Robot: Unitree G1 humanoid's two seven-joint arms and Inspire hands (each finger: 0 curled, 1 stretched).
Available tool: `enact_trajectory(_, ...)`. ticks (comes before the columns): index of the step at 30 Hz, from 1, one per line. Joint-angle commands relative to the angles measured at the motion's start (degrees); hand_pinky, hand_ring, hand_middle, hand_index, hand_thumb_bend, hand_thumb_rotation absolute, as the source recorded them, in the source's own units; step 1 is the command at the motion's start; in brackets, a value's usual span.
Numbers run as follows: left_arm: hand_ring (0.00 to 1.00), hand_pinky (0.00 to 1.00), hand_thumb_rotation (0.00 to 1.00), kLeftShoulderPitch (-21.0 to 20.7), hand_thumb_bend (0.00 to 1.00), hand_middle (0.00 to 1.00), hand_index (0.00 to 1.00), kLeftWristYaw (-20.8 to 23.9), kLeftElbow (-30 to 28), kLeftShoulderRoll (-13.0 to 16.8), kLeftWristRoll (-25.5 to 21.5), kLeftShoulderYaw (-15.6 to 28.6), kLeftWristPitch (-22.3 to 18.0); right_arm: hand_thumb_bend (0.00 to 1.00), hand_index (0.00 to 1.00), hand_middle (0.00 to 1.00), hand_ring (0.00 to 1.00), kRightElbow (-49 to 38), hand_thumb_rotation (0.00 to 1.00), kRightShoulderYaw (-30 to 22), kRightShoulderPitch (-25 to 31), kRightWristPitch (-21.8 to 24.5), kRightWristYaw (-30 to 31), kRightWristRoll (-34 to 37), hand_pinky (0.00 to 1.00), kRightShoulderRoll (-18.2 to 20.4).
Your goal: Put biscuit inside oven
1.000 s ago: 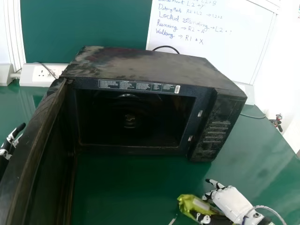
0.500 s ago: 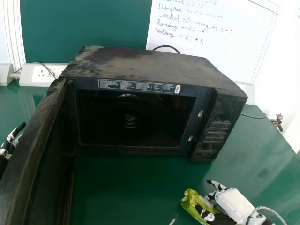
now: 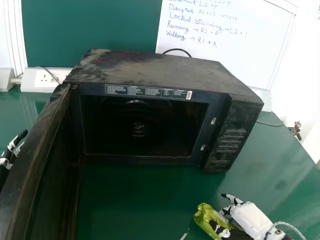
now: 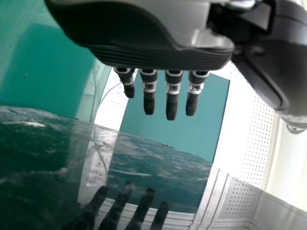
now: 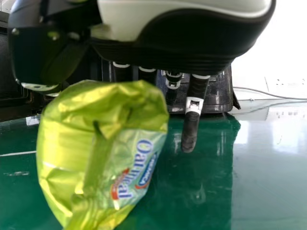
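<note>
- Right hand [image 3: 252, 220] is holding the green biscuit packet [image 3: 202, 216] at the near right of the head view, its thumb and some fingers closing on the wrapper while another finger is pointing out straight.
- In the right wrist view, the packet is hanging beside the thumb, bulging and creased, and partly hiding the fingers; whether it is touching the table [image 3: 135, 200] is something I cannot tell.
- The packet is staying outside the black oven [image 3: 150, 70], in front of it and towards its control panel [image 3: 231, 142].
- The oven is standing on the green table with its door [image 3: 30, 165] swinging wide on the left, its cavity [image 3: 142, 125] facing the robot.
- Left hand [image 3: 10, 155] is showing at the head view's left edge, beyond the door, holding nothing, its fingers stretching out straight; in the left wrist view a glossy surface [image 4: 153, 163] is mirroring them.
- Behind the oven, a whiteboard [image 3: 235, 50] is bearing handwriting, and a wall socket [image 3: 45, 80] is sitting to the left.
</note>
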Motion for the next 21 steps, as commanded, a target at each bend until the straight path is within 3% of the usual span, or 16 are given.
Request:
enact_trajectory(1, 0.94, 1.0, 0.95, 0.3, 0.88, 0.93, 0.94, 0.0, -0.7, 0.4, -0.2, 0.5, 0.1, 0.52, 0.48, 0.52, 0.43, -0.1, 0.0, -0.4, 1.4, -0.2, 0.6, 0.1, 0.42, -0.3)
enact_trajectory(8, 0.94, 1.0, 0.95, 0.0, 0.87, 0.93, 0.94, -0.1, -0.3, 0.3, 0.0, 0.2, 0.0, 0.52, 0.48, 0.52, 0.43, 1.5, 0.0, -0.4, -0.3, -2.0, -0.1, 0.6, 0.41, -0.1)
enact_trajectory(21, 0.94, 1.0, 0.95, 0.1, 0.88, 0.93, 0.93, 0.2, -0.3, -0.1, 0.7, -0.4, 0.0, 0.52, 0.51, 0.5, 0.41, -0.3, 0.0, 0.3, -6.3, 2.9, 7.8, 4.7, 0.38, 1.0)
